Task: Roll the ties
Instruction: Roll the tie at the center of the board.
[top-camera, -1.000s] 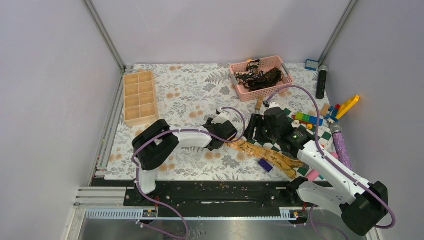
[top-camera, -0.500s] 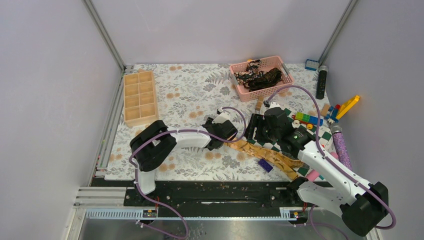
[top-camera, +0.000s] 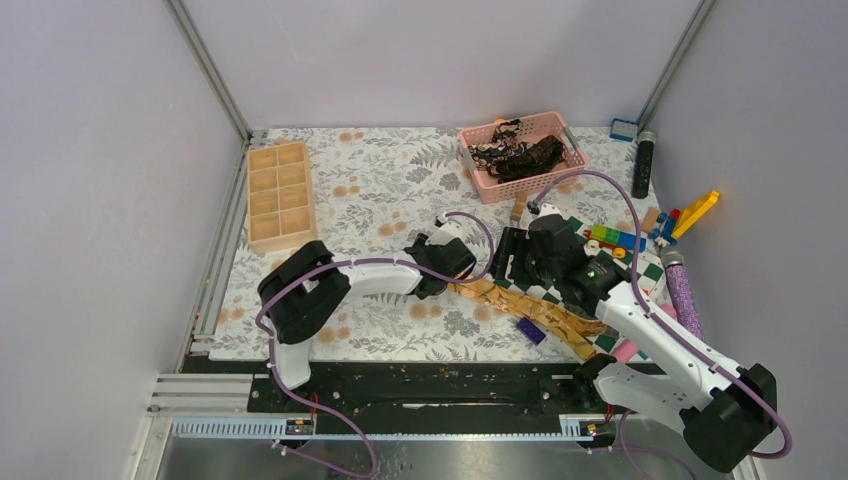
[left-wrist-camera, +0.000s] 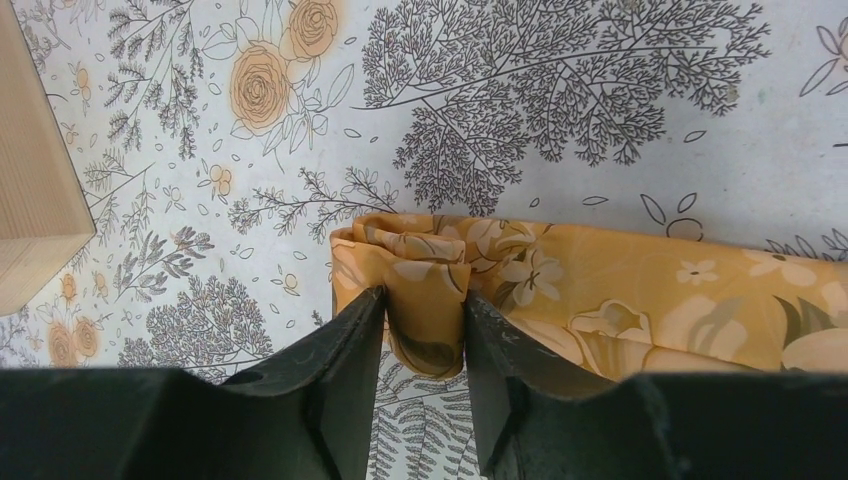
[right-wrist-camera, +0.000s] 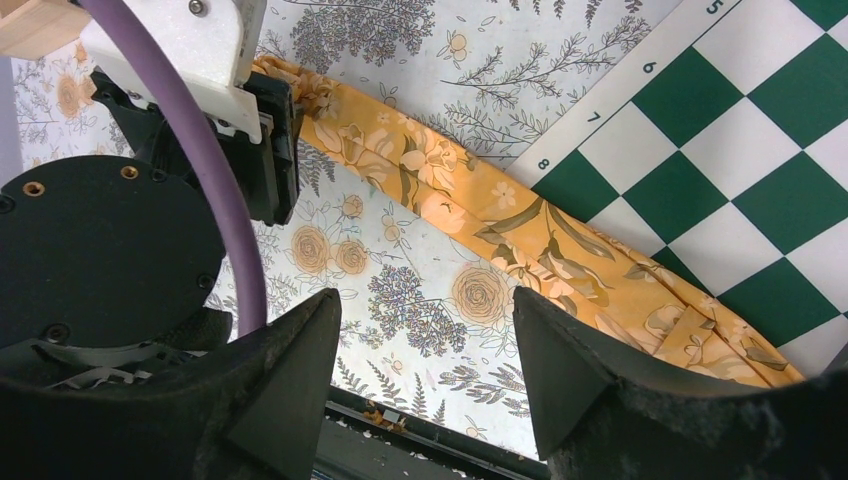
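Note:
The golden-tan tie (top-camera: 520, 305) lies slanted across the floral mat, from my left gripper (top-camera: 457, 278) to the checkered board. In the left wrist view its end is curled into a small roll (left-wrist-camera: 430, 285), and my left gripper (left-wrist-camera: 425, 300) is shut on that roll, a finger pressing each side. My right gripper (right-wrist-camera: 425, 295) hovers open above the mat just beside the tie (right-wrist-camera: 520, 225), nothing between its fingers. Dark ties (top-camera: 520, 152) lie heaped in the pink basket (top-camera: 490, 190) at the back.
A wooden compartment box (top-camera: 280, 195) sits at the back left. The green-and-white checkered board (top-camera: 640, 275) lies on the right with toy bricks (top-camera: 615, 238), a purple brick (top-camera: 531, 331), a black cylinder (top-camera: 643, 163) and a glittery purple tube (top-camera: 685, 290) around it.
Hardly anything differs; both arms stay where they were, the left gripper still at the tie's rolled end.

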